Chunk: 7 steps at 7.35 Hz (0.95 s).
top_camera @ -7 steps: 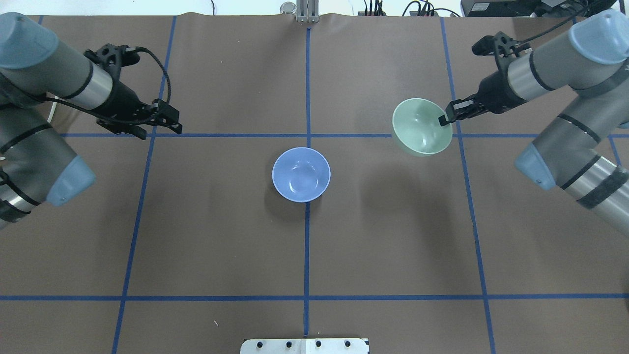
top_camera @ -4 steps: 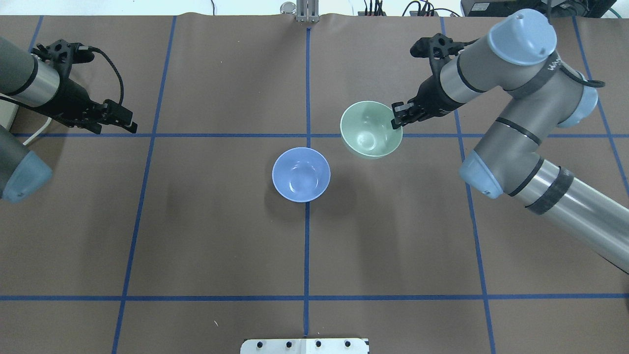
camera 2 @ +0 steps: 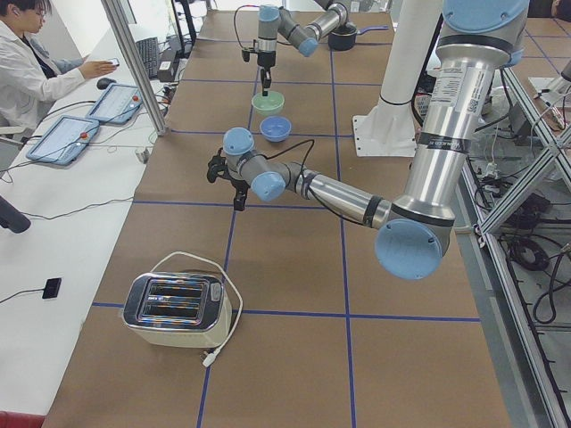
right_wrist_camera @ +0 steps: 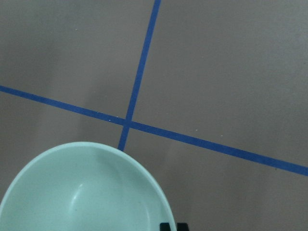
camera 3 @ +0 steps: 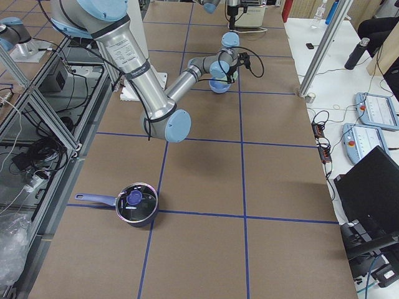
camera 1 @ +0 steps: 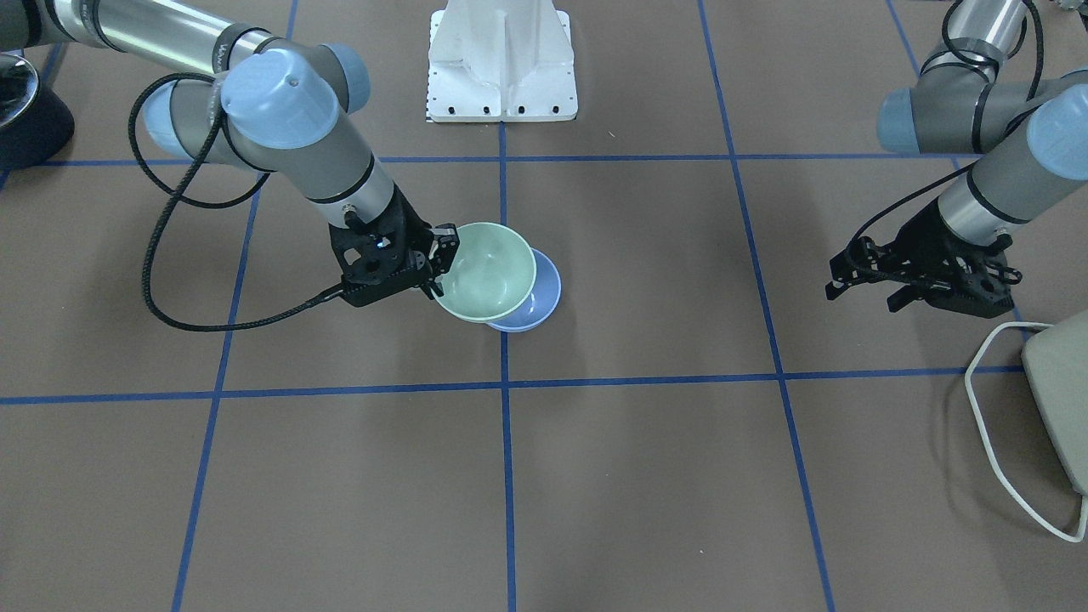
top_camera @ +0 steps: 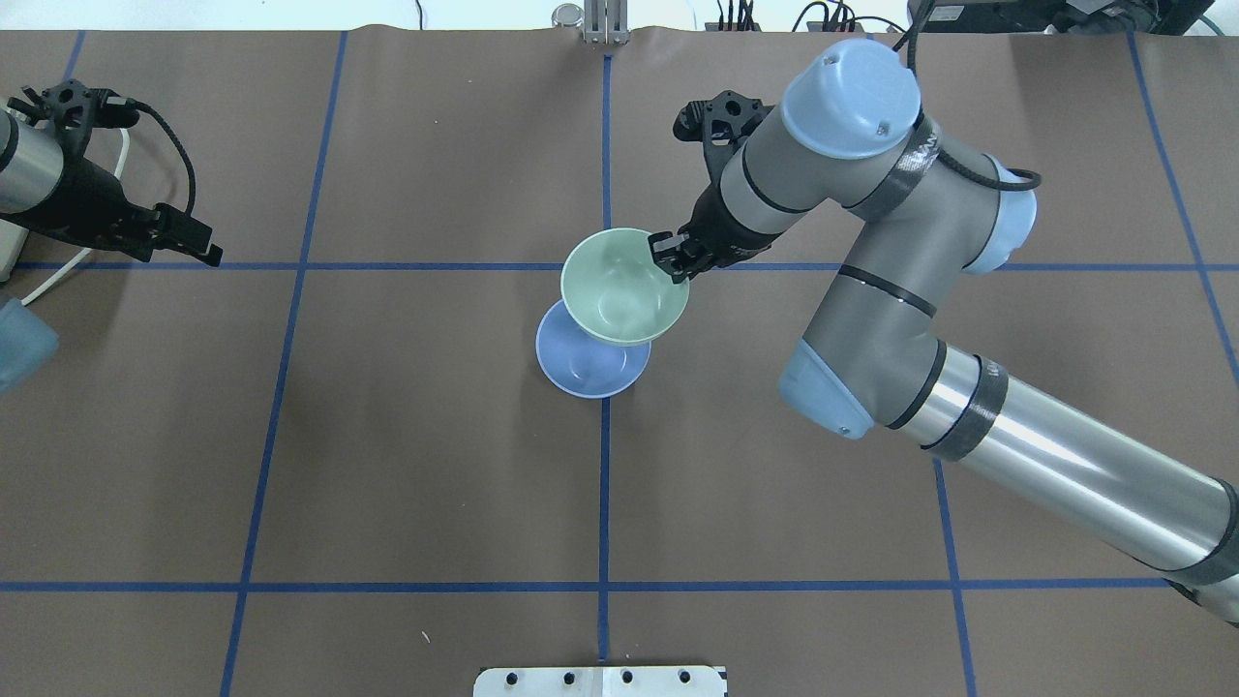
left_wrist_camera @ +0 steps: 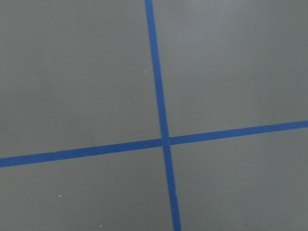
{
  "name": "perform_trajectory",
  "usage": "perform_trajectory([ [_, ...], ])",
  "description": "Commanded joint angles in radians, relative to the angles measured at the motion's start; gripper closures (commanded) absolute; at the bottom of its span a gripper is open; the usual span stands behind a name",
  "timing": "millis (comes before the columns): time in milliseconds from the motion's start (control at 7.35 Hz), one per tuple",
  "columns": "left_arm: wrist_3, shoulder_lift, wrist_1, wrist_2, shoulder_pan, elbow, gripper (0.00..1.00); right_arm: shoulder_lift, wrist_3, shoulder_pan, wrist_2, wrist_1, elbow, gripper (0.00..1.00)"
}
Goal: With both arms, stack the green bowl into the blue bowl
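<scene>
**A:** From across the counter, what has the right pincer got?

**B:** The right pincer is nipped narrow on the rim of the green bowl. That bowl hangs over the blue bowl and hides all but a crescent of it. The left pincer is far off to the side, jaws spread wide with nothing between them.

**A:** And from overhead?

**B:** The green bowl is mouth up, gripped at the rim on the arm's side. It overlaps the far half of the blue one, raised over it and not seated in it. The blue bowl sits on a tape line near the counter's middle. The left pincer is at the left edge, well apart from both bowls.

**A:** The side views?

**B:** From the left end, the far arm reaches straight down to the green bowl, with the blue one just in front. A toaster stands near the camera, and a person in white sits at a side desk. From the right end I see a lidded pot on the brown cover. The bowls are small there and half hidden by the arm.

**A:** The wrist cameras?

**B:** The left one shows only brown counter and two crossing blue lines. The right one shows the green bowl's rim low in the picture, below another tape crossing.
</scene>
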Motion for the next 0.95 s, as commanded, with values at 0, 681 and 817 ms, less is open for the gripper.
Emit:
perform_trajectory([
  [0, 0.009, 0.005, -0.001, 0.005, 0.000, 0.002, 0.03, 0.023, 0.038, -0.064, -0.067, -0.002, -0.005, 0.85],
  [681, 0.009, 0.005, -0.002, 0.010, 0.003, 0.013, 0.03, 0.036, 0.032, -0.079, -0.132, 0.006, -0.040, 0.85],
  [817, 0.009, 0.005, -0.004, 0.010, 0.005, 0.015, 0.03, 0.036, 0.029, -0.082, -0.138, 0.006, -0.048, 0.85],
])
